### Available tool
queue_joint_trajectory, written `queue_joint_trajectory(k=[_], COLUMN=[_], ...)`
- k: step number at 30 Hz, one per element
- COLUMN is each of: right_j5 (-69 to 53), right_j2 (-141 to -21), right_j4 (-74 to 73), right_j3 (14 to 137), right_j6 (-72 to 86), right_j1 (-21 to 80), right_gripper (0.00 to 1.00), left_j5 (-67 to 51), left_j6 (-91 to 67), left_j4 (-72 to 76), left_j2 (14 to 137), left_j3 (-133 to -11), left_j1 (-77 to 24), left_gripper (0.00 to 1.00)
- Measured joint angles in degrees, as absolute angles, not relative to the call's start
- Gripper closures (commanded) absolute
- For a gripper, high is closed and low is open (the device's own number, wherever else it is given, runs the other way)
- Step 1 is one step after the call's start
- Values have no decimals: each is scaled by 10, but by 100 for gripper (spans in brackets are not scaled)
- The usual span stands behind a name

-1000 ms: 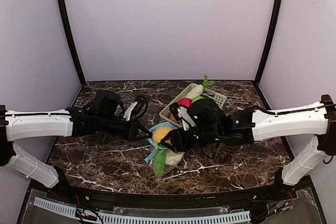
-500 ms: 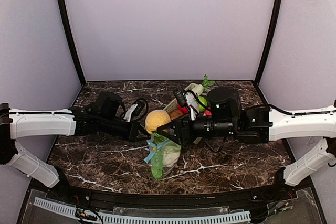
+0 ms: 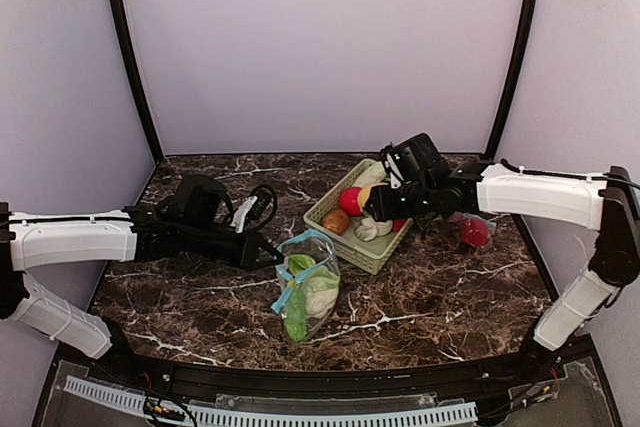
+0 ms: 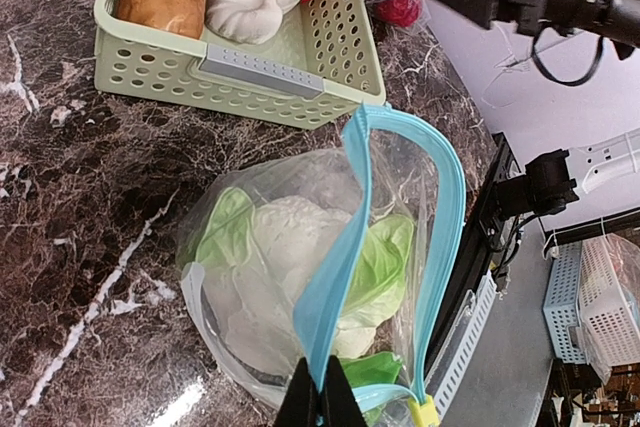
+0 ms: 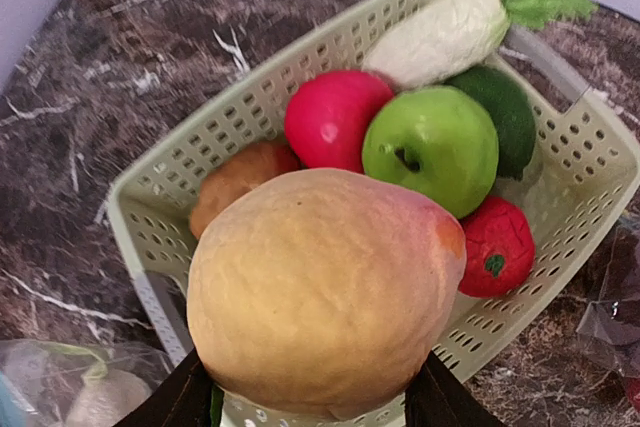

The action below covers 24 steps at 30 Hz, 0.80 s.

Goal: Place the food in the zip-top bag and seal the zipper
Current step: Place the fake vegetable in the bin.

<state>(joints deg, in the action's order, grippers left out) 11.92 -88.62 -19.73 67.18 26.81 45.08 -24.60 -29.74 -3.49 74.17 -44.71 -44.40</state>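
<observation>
Food: cauliflower (image 4: pixel 285 247) inside zip-top bag (image 4: pixel 215 332); mango (image 5: pixel 320 292) above basket (image 5: pixel 245 122).
Left jaws: pinching bag's zipper (image 4: pixel 340 247).
Right jaws: gripping mango.

Bright, even light, with faint shadows. The marble table (image 4: pixel 60 197) shows a white glare patch near the bag (image 4: pixel 300 247). In the right wrist view the close mango (image 5: pixel 320 287) looks slightly soft.

One basket (image 4: pixel 230 87), one blue-zippered bag (image 4: pixel 345 237), one mango (image 5: pixel 320 287), one green apple (image 5: pixel 435 147)
</observation>
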Motion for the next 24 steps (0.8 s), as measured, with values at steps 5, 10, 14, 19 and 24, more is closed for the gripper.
queue_joint_trajectory(k=[5,10,14,19,24], right_j5=[88,42,39,41,47], right_j2=[-975,-1015,-1011,-979,-977], right_j4=[-237,-247,-261,-277,-290], right_j3=[710,760,769,761,758], right_j6=[234,207,192,188,181], right_j1=[433,428,427,400,356], right_gripper=[51,15,11,32,49], left_j5=[-244,-244,-244,-244,-244], left_j6=[-297,-297,-295,-293,-291], left_j4=[-35,-35,-35,-35,-35], left_j2=[742,743,748,750,750], left_j3=[-447,-447,-448,-448,-449], left_j1=[-444,-444,-444,-444,-444], left_gripper=[99,99,99,99,99])
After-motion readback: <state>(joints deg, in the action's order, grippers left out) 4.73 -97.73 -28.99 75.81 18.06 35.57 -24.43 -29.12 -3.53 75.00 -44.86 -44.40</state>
